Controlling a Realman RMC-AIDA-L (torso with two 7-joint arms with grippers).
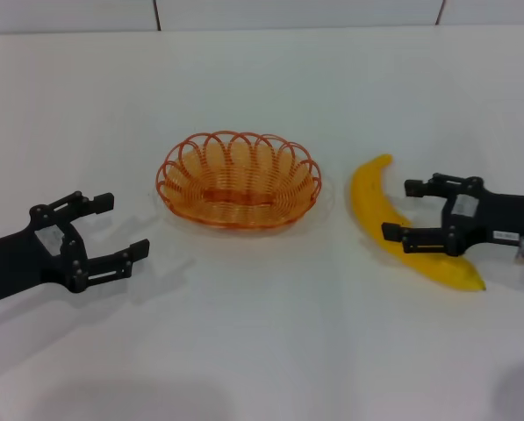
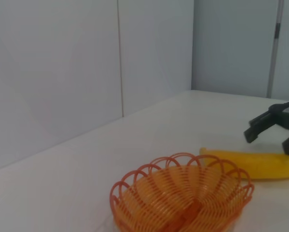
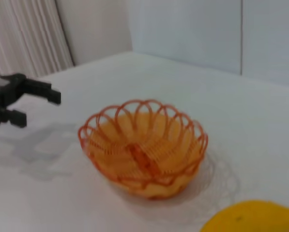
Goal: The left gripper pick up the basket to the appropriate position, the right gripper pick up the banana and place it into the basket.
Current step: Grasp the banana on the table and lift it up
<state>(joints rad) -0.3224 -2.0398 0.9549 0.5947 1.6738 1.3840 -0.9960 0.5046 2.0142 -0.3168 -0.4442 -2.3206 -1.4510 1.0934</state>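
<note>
The orange wire basket (image 1: pixel 239 180) sits upright on the white table (image 1: pixel 262 351), out in front of both arms and roughly midway between them. The left gripper (image 1: pixel 108 228) hangs low over the table short of the basket, its jaws spread wide and pointing toward the basket's near left side, with a clear stretch of bare table between the fingertips and the looped rim. Nothing is between those jaws. On the other side, the right gripper (image 1: pixel 400 210) reaches in with its jaws wide too, one finger over the banana's (image 1: pixel 402 230) middle stretch and the other beyond it, so mostly bare table lies in the gap between them; from the head view I cannot tell whether either finger touches the skin, and the banana lies flat on the table, just beside the basket but apart from it. The left wrist view gives what the head view does not: a low look across the basket (image 2: pixel 182 200), showing its scalloped rim standing up off the table, the banana (image 2: pixel 253 164) lying behind it, and the right gripper (image 2: pixel 272 133) poised above the fruit with daylight between its fingers. The right wrist view looks the opposite way, with the basket (image 3: pixel 143 147) in the centre, the left gripper (image 3: pixel 35 106) beyond it, and only a yellow edge of banana (image 3: pixel 253 218) in the corner.
</note>
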